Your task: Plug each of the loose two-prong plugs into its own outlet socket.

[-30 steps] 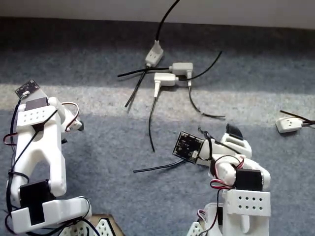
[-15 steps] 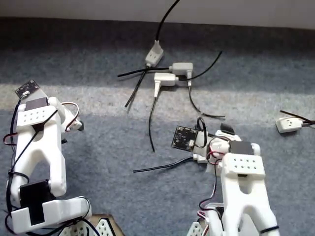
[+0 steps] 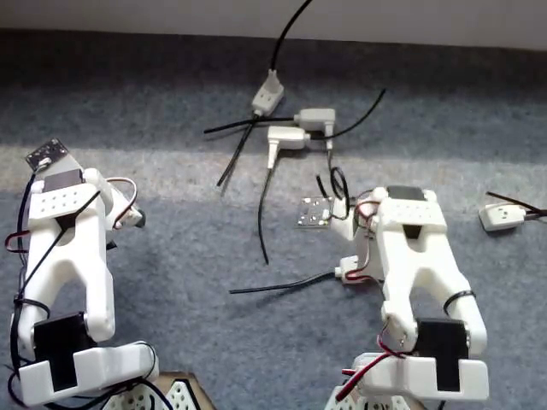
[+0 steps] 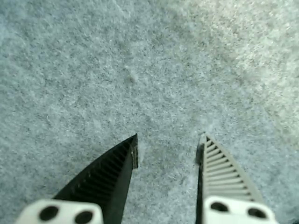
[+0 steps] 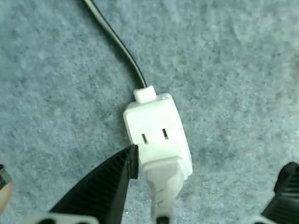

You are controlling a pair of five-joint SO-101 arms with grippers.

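Note:
In the right wrist view a white outlet socket lies on the grey carpet, two slots showing, a black cord leaving one end. A white plug sits against its other end. My right gripper is open just above them, its black finger touching the socket's side. In the high view three more white plug or socket pieces lie tangled at the far middle, and another at the right edge. My left gripper is open over bare carpet.
Black cords run across the carpet between the arms, one ending at a white piece beside the right arm. The left arm stands at the left. A pale wall edge bounds the far side.
The right arm has lowered and turned its gripper, over the spot by the cord's end. The left arm has not moved.

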